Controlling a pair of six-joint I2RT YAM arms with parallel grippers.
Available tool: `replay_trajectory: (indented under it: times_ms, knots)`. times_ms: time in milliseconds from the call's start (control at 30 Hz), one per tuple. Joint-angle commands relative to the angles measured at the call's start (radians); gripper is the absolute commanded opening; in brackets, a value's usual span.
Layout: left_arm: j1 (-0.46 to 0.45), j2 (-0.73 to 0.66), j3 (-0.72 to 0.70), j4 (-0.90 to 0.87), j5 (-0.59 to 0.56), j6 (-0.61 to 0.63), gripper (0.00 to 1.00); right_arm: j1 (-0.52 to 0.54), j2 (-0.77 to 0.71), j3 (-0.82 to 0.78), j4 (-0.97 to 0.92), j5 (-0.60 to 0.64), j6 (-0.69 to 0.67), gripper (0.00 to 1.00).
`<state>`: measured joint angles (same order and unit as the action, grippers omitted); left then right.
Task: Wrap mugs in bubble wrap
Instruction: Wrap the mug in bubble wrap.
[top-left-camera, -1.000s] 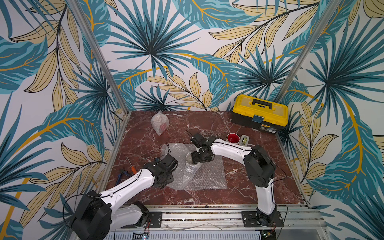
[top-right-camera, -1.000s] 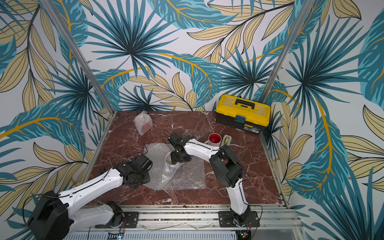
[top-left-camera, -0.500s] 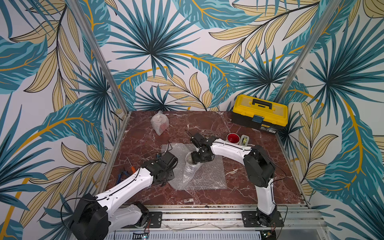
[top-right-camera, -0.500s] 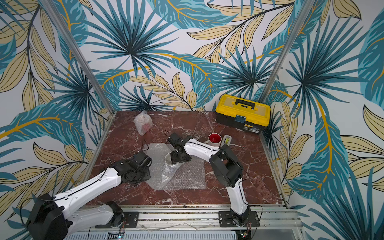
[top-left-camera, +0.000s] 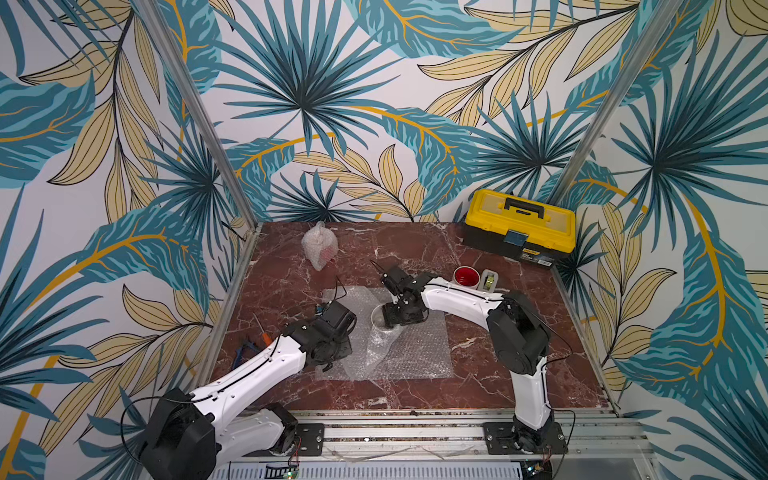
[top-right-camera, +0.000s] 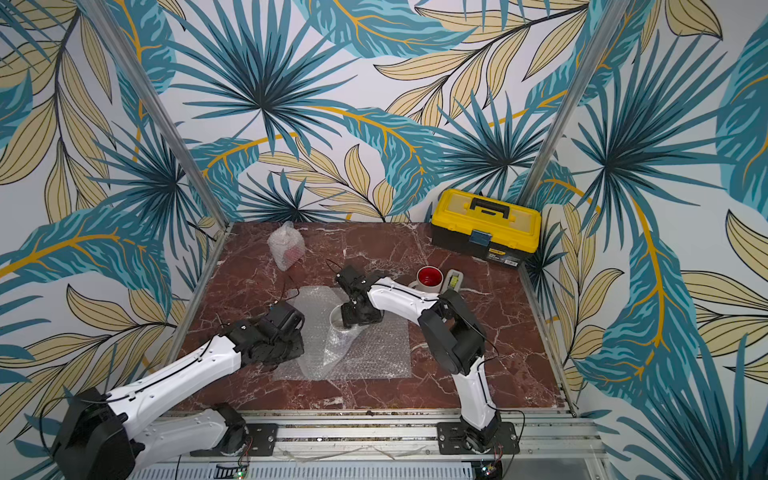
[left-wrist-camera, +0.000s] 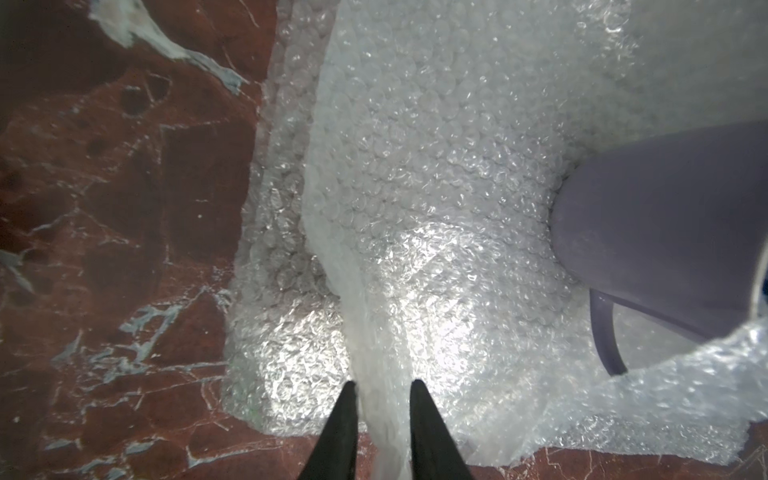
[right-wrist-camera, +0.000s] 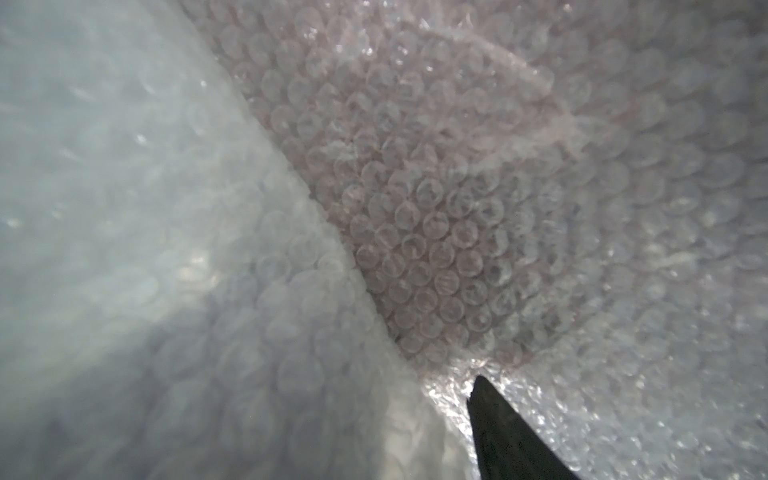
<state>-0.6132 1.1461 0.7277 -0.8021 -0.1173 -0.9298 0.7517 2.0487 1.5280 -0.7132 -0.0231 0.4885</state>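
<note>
A pale lavender mug (top-left-camera: 380, 320) (top-right-camera: 337, 318) (left-wrist-camera: 665, 216) stands on a flat sheet of bubble wrap (top-left-camera: 415, 353) (top-right-camera: 374, 353) in the middle of the table. Part of the sheet is pulled up against its side. My right gripper (top-left-camera: 400, 321) is part open at the wrapped side of the mug; the right wrist view shows only one finger (right-wrist-camera: 498, 428) against the bubbled plastic. My left gripper (left-wrist-camera: 383, 384) (top-left-camera: 334, 355) is at the sheet's left edge, closing on a raised fold of bubble wrap (left-wrist-camera: 436, 166). A white mug with a red inside (top-left-camera: 466, 277) (top-right-camera: 429, 277) stands behind.
A wrapped bundle with red showing through (top-left-camera: 319, 246) sits at the back left. A grey tape dispenser (top-left-camera: 489, 280) stands beside the white mug. A yellow toolbox (top-left-camera: 519, 226) fills the back right corner. An orange screwdriver (top-left-camera: 264, 334) and a blue tool (top-left-camera: 245, 353) lie by the left rail.
The left jaws have narrowed onto the wrap fold and the left arm has shifted slightly. The right arm and the mug have stayed put.
</note>
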Motion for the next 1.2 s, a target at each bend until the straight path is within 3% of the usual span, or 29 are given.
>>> replay_trajectory:
  times_ms: [0, 200, 333, 533, 800, 1167]
  knots:
    - [0.006, 0.009, -0.006, 0.014, -0.001, 0.006, 0.18, 0.006, 0.054, -0.013, -0.06, 0.007, -0.016, 0.7]
    - [0.006, -0.021, -0.013, 0.015, 0.004, -0.001, 0.0, 0.006, 0.055, -0.012, -0.06, 0.003, -0.018, 0.69]
    - [0.006, -0.063, -0.008, 0.054, 0.042, 0.027, 0.0, 0.006, 0.056, -0.012, -0.056, -0.008, -0.019, 0.7]
    - [0.006, -0.108, -0.008, 0.247, 0.216, 0.08, 0.0, 0.006, 0.057, -0.007, -0.054, -0.016, -0.019, 0.69]
    - [0.006, 0.023, 0.029, 0.437, 0.338, 0.091, 0.0, 0.006, 0.055, -0.007, -0.041, -0.045, -0.019, 0.69]
    - [0.006, 0.247, 0.163, 0.49, 0.296, 0.06, 0.0, 0.005, 0.03, -0.003, -0.02, -0.076, -0.028, 0.69]
